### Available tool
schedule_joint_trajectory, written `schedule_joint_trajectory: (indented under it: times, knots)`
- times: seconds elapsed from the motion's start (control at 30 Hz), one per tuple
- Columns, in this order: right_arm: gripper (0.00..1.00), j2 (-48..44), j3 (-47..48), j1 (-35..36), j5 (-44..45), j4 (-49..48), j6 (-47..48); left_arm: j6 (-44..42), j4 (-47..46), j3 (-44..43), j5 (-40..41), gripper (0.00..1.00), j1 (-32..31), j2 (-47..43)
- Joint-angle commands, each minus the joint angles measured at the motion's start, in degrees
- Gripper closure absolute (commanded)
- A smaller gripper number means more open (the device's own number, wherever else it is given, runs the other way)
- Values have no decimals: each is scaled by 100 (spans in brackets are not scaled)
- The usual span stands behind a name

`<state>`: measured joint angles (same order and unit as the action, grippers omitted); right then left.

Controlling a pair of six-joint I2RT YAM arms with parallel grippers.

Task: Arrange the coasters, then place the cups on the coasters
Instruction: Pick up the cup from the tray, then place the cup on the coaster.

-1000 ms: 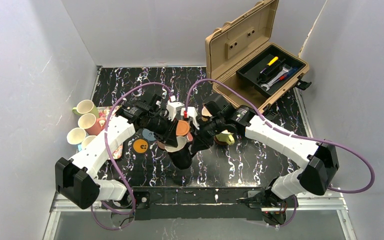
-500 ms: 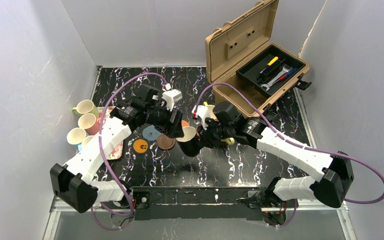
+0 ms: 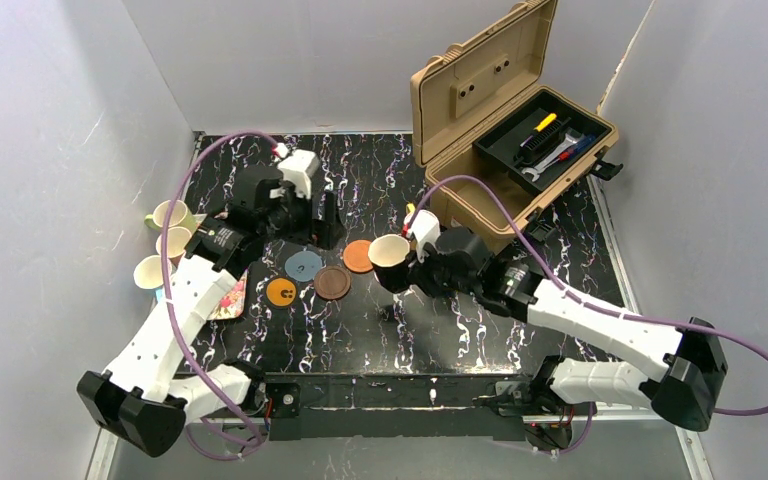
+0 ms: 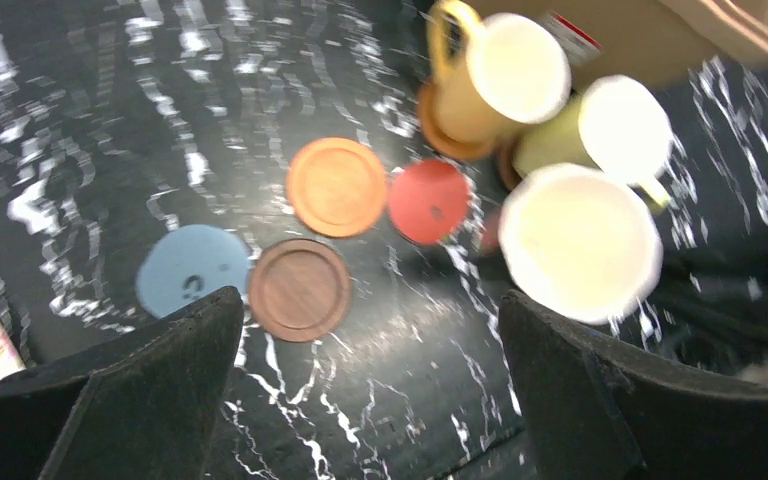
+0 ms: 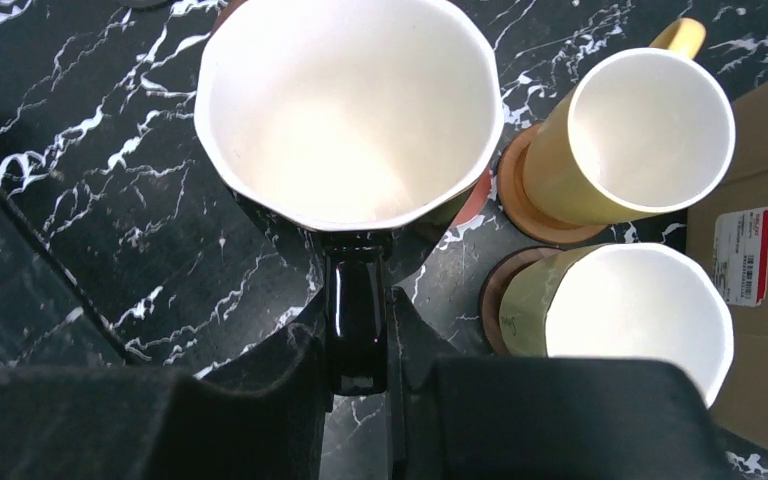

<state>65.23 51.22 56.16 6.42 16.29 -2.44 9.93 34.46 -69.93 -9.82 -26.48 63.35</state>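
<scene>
Yellow handled mug [image 5: 630, 140] stands on a tan-orange round coaster [image 5: 520, 205] and the lime handled mug [image 5: 625, 320] on a dark round coaster [image 5: 493, 290], so two placements look finished. The right tool [image 5: 358, 335] pinches the handle of the black cream-lined cup [image 5: 350, 110] over the red round coaster [image 4: 428, 201]; whether it touches, I cannot tell. The left tool [image 4: 370, 400] is spread wide and empty above the black marbled surface [image 3: 460, 330].

Four discs lie bare:
- orange-brown wooden coaster [image 4: 337, 186]
- grey-blue coaster [image 4: 192, 283]
- dark brown wooden coaster [image 4: 299, 288]
- orange coaster with a dark mark [image 3: 282, 292]

The green cup [image 3: 170, 214], pink cup [image 3: 177, 241] and a cream-rimmed cup [image 3: 152, 271] wait by the floral tray [image 3: 230, 298]. Well under half seems done.
</scene>
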Motion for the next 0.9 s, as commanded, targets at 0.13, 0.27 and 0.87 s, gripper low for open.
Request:
schedule_joint_trajectory:
  times: [0.13, 0.27, 0.87]
  knots:
    - [99, -411, -887, 773, 1951, -2440, -668, 624, -648, 606, 1309, 2, 1275, -394]
    - [99, -281, -1260, 1035, 2539, -3090, -739, 284, -1065, 1005, 2248, 2, 1375, -675]
    - [99, 428, -2113, 1281, 3555, -5047, -804, 114, -1687, 1781, 2895, 2, 1542, -985]
